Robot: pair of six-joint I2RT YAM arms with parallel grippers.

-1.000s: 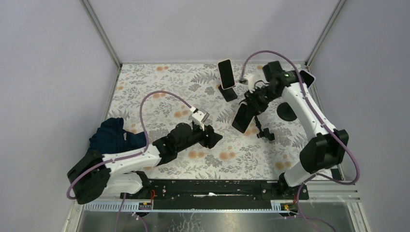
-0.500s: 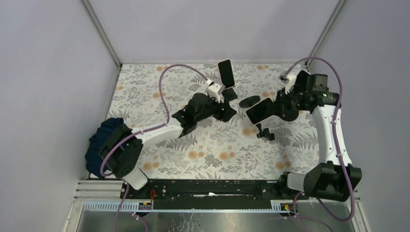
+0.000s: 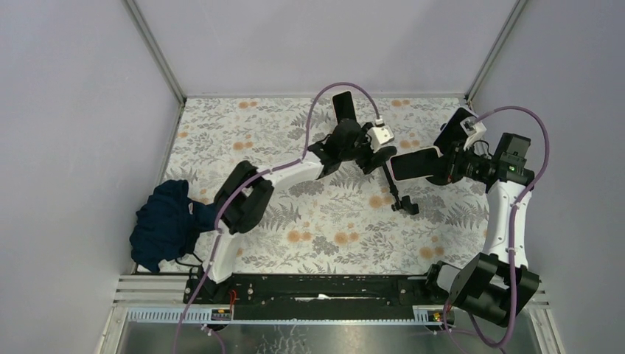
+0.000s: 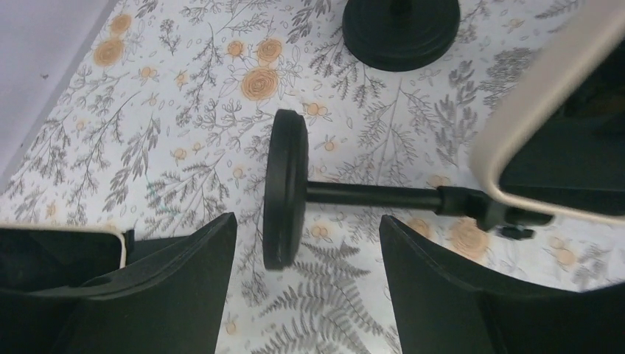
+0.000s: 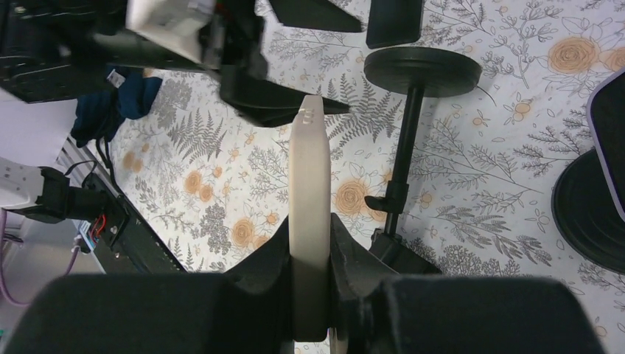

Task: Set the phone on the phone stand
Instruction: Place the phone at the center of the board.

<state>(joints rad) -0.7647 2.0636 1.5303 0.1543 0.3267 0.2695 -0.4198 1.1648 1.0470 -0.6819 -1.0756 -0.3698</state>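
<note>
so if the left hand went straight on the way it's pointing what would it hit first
Most likely the round black base of the toppled black phone stand, standing on edge, centred in front of the open left hand. Depth is hard to judge; past it lie the floral tablecloth and another round black stand base.

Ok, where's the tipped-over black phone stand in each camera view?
Top external: the phone stand lies right of centre, disc base towards the far side.
Left wrist: the stand is central, disc edge-on, pole pointing right.
Right wrist: the stand is upper right, disc on top.
Shared landmark: the cream-edged phone beside it.
</note>
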